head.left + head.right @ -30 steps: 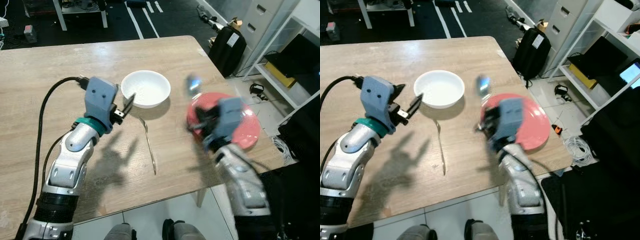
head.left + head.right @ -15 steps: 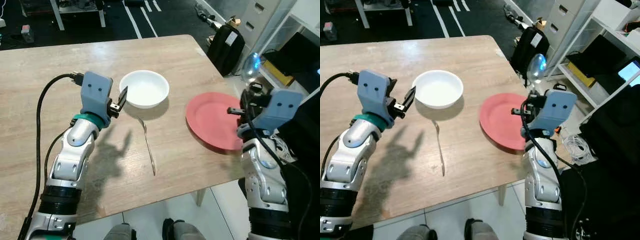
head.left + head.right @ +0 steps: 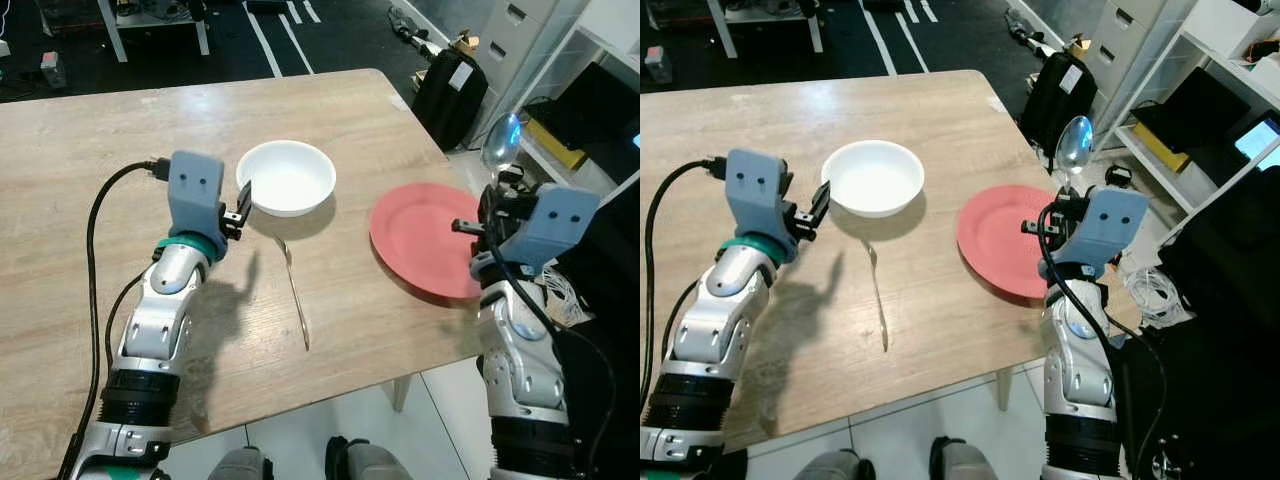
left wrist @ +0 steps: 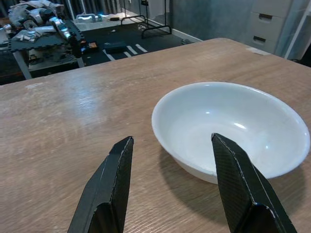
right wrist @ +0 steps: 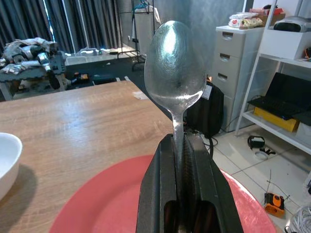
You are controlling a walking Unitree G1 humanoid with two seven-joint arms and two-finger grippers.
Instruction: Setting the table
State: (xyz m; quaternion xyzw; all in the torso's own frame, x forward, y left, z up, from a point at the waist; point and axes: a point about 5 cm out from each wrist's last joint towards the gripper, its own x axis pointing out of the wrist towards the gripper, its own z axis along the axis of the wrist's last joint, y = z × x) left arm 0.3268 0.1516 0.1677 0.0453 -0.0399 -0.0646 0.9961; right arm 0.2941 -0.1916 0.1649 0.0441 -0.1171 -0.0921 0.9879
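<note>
The right end effector (image 5: 177, 194) is clamped tight on the handle of a spoon (image 5: 175, 73), its two black fingers pressed together, with the bowl of the spoon standing upright above them. It hangs over the right edge of a red plate (image 3: 420, 235) that lies near the right end of the wooden worktop (image 3: 100, 150). The left end effector (image 4: 170, 189) has its fingers spread wide and holds nothing, hovering just beside the rim of a white bowl (image 4: 233, 128) near the middle of the worktop. A fork (image 3: 296, 295) lies flat on the wood in front of the bowl, between the left end effector and the plate.
</note>
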